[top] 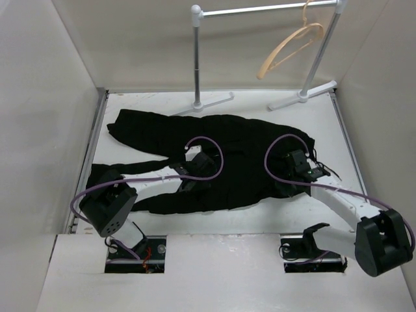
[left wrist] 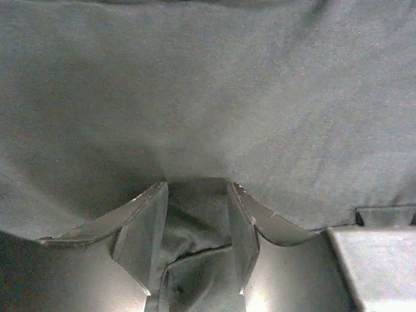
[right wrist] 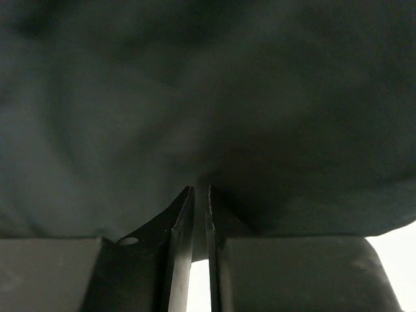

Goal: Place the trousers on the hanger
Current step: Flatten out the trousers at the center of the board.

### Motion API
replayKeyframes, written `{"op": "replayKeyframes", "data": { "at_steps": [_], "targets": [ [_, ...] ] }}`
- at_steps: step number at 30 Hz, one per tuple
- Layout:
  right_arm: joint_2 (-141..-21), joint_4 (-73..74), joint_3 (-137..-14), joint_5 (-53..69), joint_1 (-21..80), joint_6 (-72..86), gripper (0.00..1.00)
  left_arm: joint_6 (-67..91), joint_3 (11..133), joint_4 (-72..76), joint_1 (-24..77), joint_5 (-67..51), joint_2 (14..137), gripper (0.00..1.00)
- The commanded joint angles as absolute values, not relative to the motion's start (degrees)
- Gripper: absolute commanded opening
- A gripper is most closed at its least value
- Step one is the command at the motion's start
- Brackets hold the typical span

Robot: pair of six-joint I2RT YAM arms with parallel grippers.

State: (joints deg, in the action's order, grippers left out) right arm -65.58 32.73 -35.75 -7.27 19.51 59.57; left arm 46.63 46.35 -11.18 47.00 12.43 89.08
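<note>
The black trousers (top: 240, 149) lie spread flat across the white table (top: 364, 143). My left gripper (top: 194, 170) rests on their lower middle; in the left wrist view this gripper (left wrist: 197, 188) stands part closed with a fold of the trousers (left wrist: 208, 97) bunched between its fingers. My right gripper (top: 300, 168) sits on the right end of the garment. Seen from the right wrist, it (right wrist: 200, 190) is almost closed, a thin slit left, its tips over the dark trousers (right wrist: 195, 97). The tan hanger (top: 290, 45) hangs tilted from the rail at the back right, away from both grippers.
A white rail stand (top: 260, 10) with two posts and flat feet stands along the table's far edge. Pale walls close in the left, back and right sides. Purple cables loop over both arms above the cloth.
</note>
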Motion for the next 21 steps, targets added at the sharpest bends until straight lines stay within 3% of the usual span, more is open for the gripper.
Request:
{"op": "replayKeyframes", "data": {
  "at_steps": [1, 5, 11, 13, 14, 18, 19, 21],
  "targets": [
    [-63.3, 31.8, -33.2, -5.3, 19.6, 69.4, 0.16, 47.7, 40.4, -16.3, 47.9, 9.8, 87.6, 0.4],
    [-59.3, 37.2, -31.4, -5.7, 19.6, 72.0, 0.19, 49.7, 39.5, -21.7, 48.1, 8.6, 81.8, 0.41],
    [-54.6, 40.6, -40.1, -8.6, 13.2, 63.7, 0.55, 48.1, 49.7, -27.7, 42.8, 9.7, 72.8, 0.49],
    [-56.7, 35.0, -44.4, -9.0, 8.7, 58.7, 0.62, 46.7, 54.2, -27.2, 39.0, 9.5, 73.0, 0.49],
    [-58.8, 30.7, -46.0, -8.2, 6.0, 55.7, 0.6, 45.5, 56.2, -26.5, 36.8, 9.8, 74.1, 0.49],
    [-72.6, 20.3, -53.1, -4.0, -5.6, 48.4, 0.16, 43.2, 60.8, -21.7, 27.0, 10.3, 79.7, 0.51],
    [-76.8, 19.1, -55.4, -2.4, -8.0, 47.1, 0.12, 43.2, 61.9, -20.2, 23.5, 10.3, 81.5, 0.51],
    [-83.7, 16.0, -59.9, -0.5, -10.8, 45.0, 0.14, 43.2, 62.7, -17.8, 19.1, 10.3, 83.9, 0.51]
  ]
}}
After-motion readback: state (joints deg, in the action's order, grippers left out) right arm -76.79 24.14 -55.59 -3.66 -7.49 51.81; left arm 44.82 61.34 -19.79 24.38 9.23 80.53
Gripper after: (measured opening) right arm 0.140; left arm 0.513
